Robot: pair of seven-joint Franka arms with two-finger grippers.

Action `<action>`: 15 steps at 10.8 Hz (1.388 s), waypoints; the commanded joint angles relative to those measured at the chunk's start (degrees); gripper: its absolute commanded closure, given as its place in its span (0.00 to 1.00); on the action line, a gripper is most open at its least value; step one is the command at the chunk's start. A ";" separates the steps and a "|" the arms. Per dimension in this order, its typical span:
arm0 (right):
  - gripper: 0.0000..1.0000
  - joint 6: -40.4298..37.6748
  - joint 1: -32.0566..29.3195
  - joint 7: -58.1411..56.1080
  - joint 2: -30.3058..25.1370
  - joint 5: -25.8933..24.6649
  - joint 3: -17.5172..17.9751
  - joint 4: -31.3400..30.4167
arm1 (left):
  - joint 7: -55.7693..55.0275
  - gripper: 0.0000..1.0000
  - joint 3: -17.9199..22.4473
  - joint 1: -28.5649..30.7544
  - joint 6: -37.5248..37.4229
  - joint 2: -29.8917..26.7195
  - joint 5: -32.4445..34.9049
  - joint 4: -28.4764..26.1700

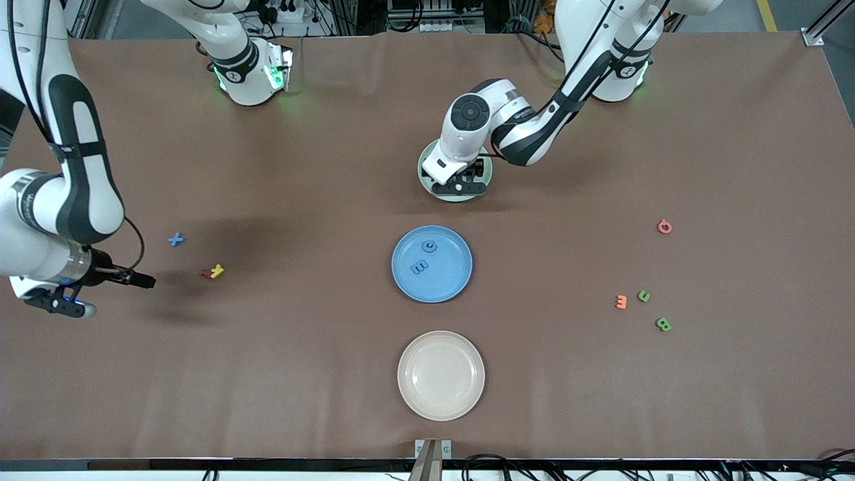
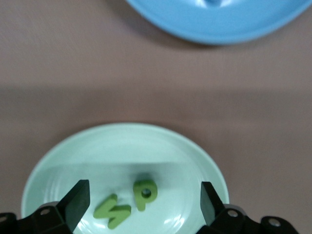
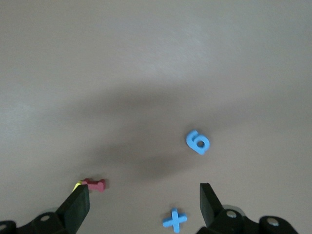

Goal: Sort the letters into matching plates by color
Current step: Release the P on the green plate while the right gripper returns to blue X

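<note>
Two green letters (image 2: 127,202) lie free in the mint green plate (image 2: 73,161), between the spread, empty fingers of the left gripper (image 1: 461,182) low over it, so a drop-off looks just finished; its next move would be toward the green letters (image 1: 653,310) at its own end. The blue plate (image 1: 454,287), nearer the camera, holds two blue letters (image 1: 425,258). The right gripper (image 1: 100,284) waits open and empty near the blue X (image 1: 176,239), with a blue 6 (image 3: 197,142) close by.

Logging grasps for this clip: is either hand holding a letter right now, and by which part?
Nothing is held. The left hand is open over the mint green plate, where two green letters lie loose. The right hand is open over bare table.
</note>
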 commanded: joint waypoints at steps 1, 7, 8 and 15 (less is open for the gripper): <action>0.00 2.21 0.10 7.14 -5.18 4.63 -2.73 -7.58 | 4.23 0.00 0.01 5.39 -0.38 -4.04 3.31 -0.23; 0.00 18.89 1.15 35.70 -5.10 4.72 -2.56 -17.69 | 32.00 0.00 9.32 11.73 -2.49 -6.52 4.10 2.49; 0.00 19.79 1.33 38.27 -5.01 4.81 -2.56 -18.83 | 34.83 0.00 9.42 13.22 -2.49 -6.43 4.10 3.02; 0.00 27.88 1.60 41.37 -7.29 6.31 -2.12 -29.11 | 56.11 0.00 11.60 25.01 -2.76 -8.88 4.10 0.40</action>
